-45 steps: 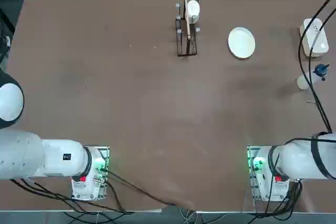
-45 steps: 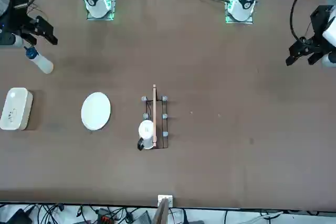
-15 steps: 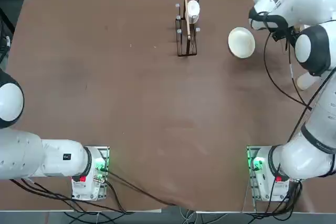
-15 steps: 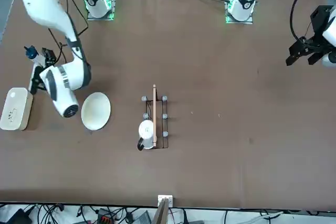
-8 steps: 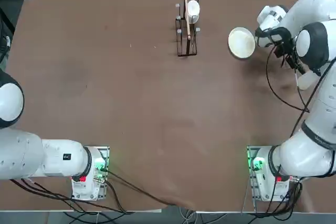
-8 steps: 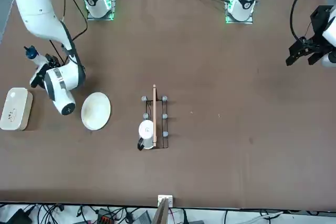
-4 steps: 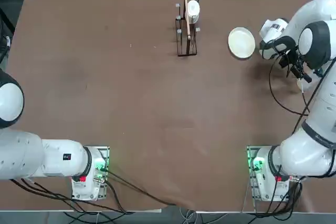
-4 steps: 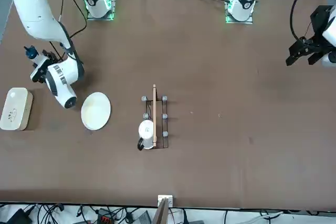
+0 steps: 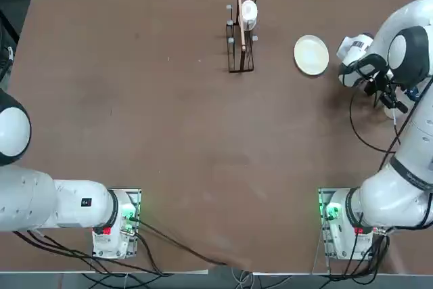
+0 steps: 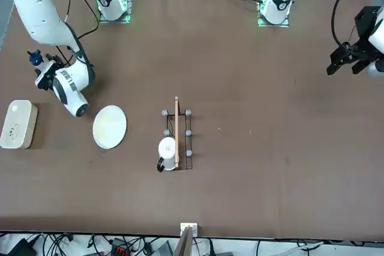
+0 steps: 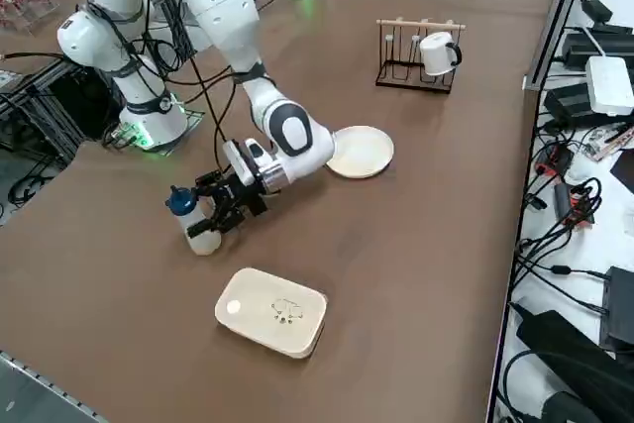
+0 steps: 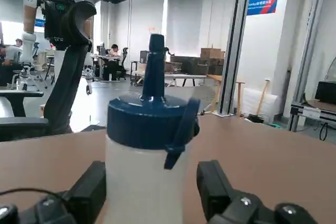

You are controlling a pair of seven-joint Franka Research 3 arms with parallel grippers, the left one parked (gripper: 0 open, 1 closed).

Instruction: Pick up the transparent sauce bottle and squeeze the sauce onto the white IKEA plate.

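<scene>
**Right arm lined up on the sauce bottle, fingers either side, not yet closed**

Working across the right side view from left to right: the transparent sauce bottle (image 11: 201, 226) stands upright on the surface (image 11: 416, 245) with its blue cap on top, long axis vertical; right against it sits the right end effector (image 11: 224, 203), reaching in roughly level from the plate's side; the bottle lies straight ahead of it, between the two fingers. From the wrist view the bottle (image 12: 146, 182) fills the gap, and the fingers (image 12: 90, 191) stand open with a sliver of space at each flank, so I'd say nothing is gripped yet; whether a pad already brushes the body I can't tell. Further right, near but clear of the arm's wrist, is the white IKEA plate (image 11: 362, 151), bare as far as I can see; then the rack (image 11: 414, 56) with a mug (image 11: 437, 52) hung on it, well apart.

By count: one bottle, one plate, one white box (image 11: 272, 311) just in front of the bottle, one rack, one mug. The right arm is the one at the bottle. The coming move, to my eye, is simply a squeeze shut on the body below the cap, then a lift and a carry over to the plate.
</scene>
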